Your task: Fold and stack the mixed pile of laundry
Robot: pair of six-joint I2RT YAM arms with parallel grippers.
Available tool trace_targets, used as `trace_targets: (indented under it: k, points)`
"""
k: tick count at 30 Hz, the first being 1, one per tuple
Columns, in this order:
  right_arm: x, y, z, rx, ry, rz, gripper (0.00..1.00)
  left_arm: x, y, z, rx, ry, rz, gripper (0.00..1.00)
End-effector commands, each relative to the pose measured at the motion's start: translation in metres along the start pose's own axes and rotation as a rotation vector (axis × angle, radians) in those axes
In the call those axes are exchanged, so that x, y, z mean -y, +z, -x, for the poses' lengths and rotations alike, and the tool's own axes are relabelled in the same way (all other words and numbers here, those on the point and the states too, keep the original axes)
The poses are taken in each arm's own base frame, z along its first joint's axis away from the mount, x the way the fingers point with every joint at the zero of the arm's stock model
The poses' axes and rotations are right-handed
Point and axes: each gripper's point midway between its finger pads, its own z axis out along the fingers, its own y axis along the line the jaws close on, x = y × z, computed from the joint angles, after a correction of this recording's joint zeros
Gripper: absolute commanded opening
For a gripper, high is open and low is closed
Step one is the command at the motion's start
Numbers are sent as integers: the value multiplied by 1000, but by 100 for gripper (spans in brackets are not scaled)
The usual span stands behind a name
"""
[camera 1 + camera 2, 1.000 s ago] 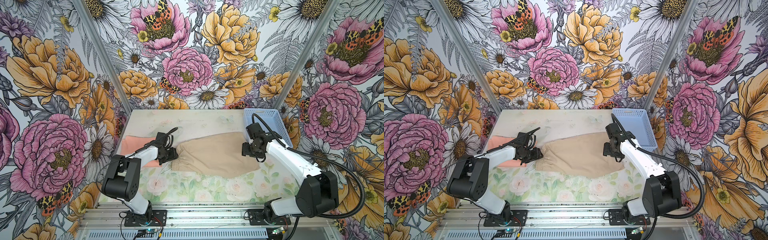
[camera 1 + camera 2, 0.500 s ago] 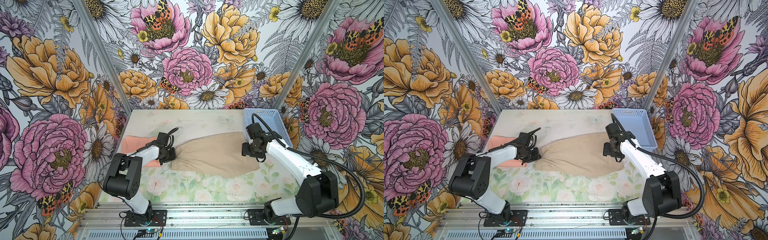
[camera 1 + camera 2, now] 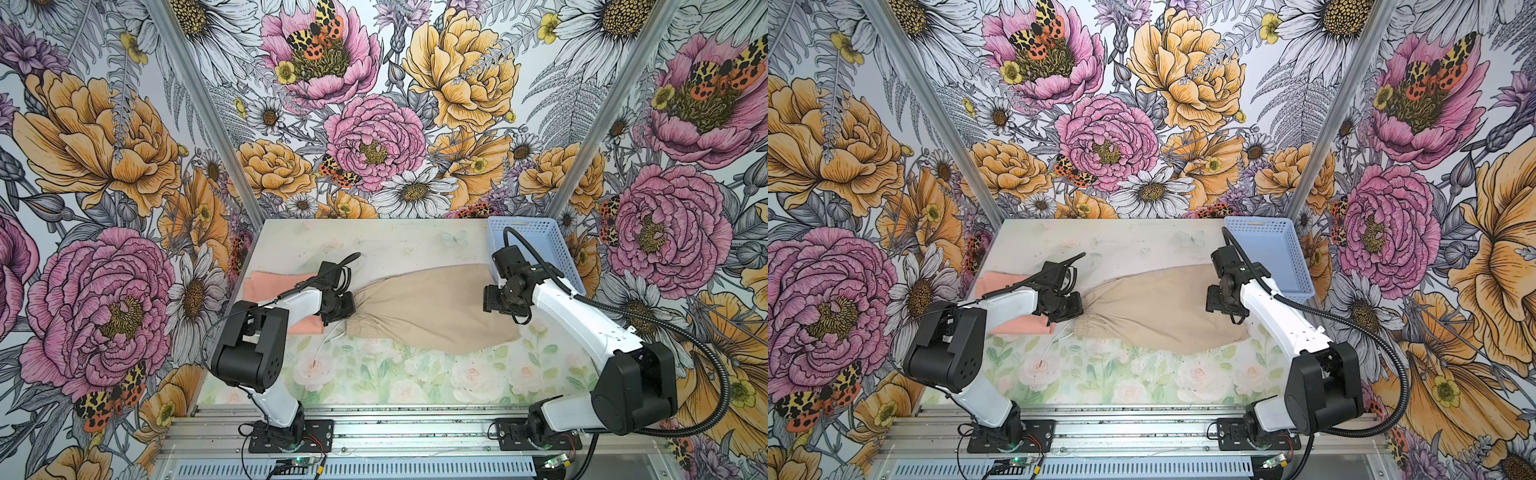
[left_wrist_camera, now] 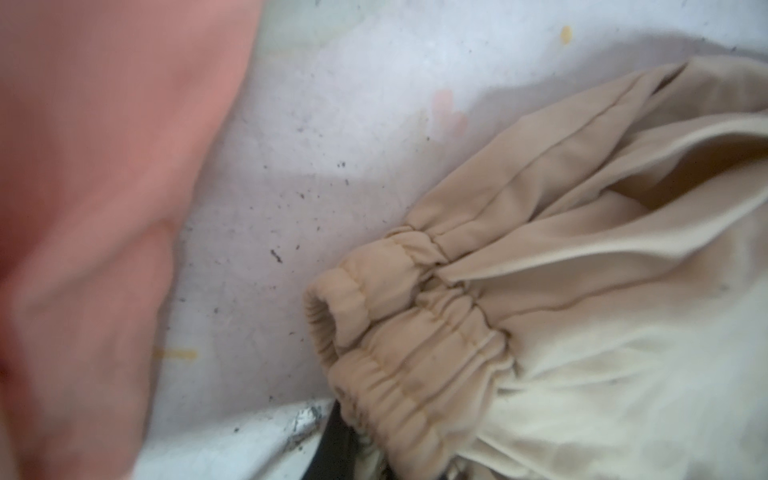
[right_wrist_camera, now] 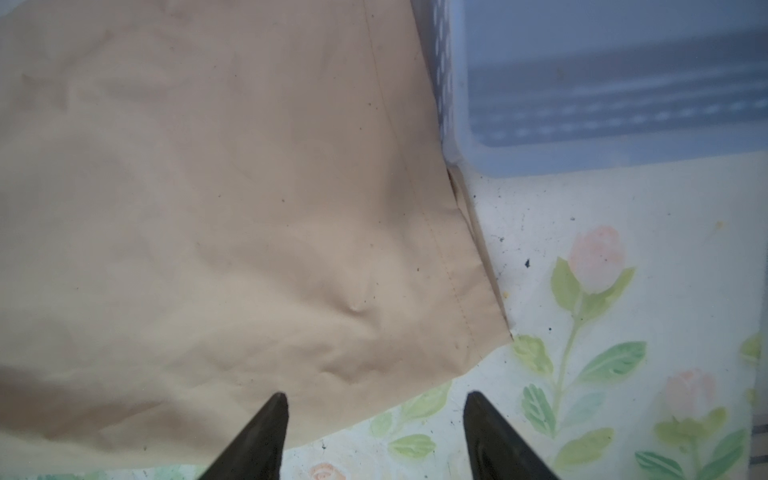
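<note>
Flowered walls [image 3: 104,166] box in my surface [image 3: 374,374], open along its front. Beige shorts [image 3: 432,307] span the middle, waistband [image 4: 395,332] pinched in my left gripper [image 3: 351,305] beside the peach T-shirt [image 3: 270,280]. My right gripper [image 5: 374,397] gapes over the hem [image 5: 457,270], near the basket [image 3: 536,232].

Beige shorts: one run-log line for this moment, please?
left gripper: shut on beige shorts waistband | right gripper: open near hem | pink T-shirt: lying flat

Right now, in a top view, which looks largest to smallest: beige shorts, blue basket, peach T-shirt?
1. beige shorts
2. blue basket
3. peach T-shirt, though the left arm covers part of it.
</note>
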Motion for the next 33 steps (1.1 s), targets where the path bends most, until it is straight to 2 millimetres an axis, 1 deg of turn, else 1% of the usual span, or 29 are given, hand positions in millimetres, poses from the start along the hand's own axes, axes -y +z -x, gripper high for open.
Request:
trace_targets:
  k: [1,3,6,13,18,21,23,26,28,33]
  points:
    - [-3,-8,1,29,-5,23,69,-19,16,-29,-109,32,89,0]
    - [-4,-8,1,30,-4,27,69,-16,9,-24,-97,52,94,0]
    - [-6,-7,0,29,-1,39,69,-10,-6,-11,-73,91,108,0]
    - [-13,-6,0,30,8,81,69,4,-50,14,-53,179,154,0]
    - [-21,-4,0,27,1,106,69,12,-74,24,-40,211,158,0]
    - [-32,-1,-1,21,-11,137,69,16,-88,27,-35,223,167,0]
    - [-45,1,-1,18,-25,171,69,18,-98,29,-31,231,174,0]
    - [-74,6,-1,7,-59,246,69,21,-114,29,-33,246,190,0]
    - [-103,9,-1,0,-84,327,67,23,-125,28,-35,259,204,0]
    - [-181,18,-1,-24,-133,526,53,26,-152,26,-26,265,230,0]
